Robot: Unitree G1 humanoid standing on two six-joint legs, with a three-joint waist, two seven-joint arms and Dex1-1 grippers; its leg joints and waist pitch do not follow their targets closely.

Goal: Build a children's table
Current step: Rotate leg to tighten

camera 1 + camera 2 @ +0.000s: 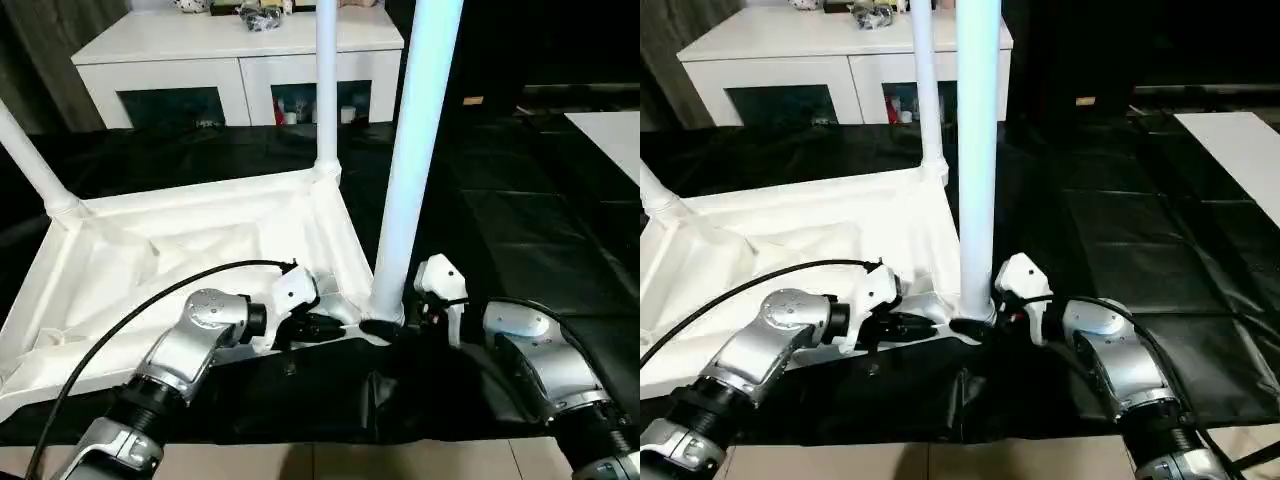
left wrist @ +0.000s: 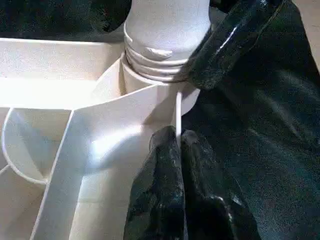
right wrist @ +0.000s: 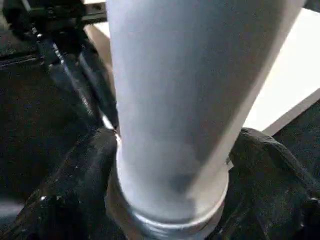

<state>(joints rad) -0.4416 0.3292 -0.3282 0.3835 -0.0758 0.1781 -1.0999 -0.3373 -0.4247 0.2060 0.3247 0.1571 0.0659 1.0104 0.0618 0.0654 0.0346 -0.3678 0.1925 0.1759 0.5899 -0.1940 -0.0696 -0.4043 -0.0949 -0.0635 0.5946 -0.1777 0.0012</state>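
The white tabletop (image 1: pixel 180 250) lies upside down on a black sheet, ribbed underside up. Three white legs stand in its corner sockets: one at the far left (image 1: pixel 30 160), one at the back right (image 1: pixel 326 80), and a thick one at the near right (image 1: pixel 415 150). My left gripper (image 1: pixel 345 325) is shut on the tabletop's thin rim (image 2: pixel 177 107) just beside the near right socket (image 2: pixel 150 85). My right gripper (image 3: pixel 172 165) is open, one black finger (image 3: pixel 75 190) on each side of that leg's base (image 3: pixel 170 150). Screw threads (image 2: pixel 160 57) show where the leg meets the socket.
A white cabinet (image 1: pixel 240 60) with glass doors stands behind the tabletop. The black sheet (image 1: pixel 520 220) covers most of the floor in view. A white panel (image 1: pixel 610 135) lies at the far right. A black cable (image 1: pixel 120 320) arcs over my left forearm.
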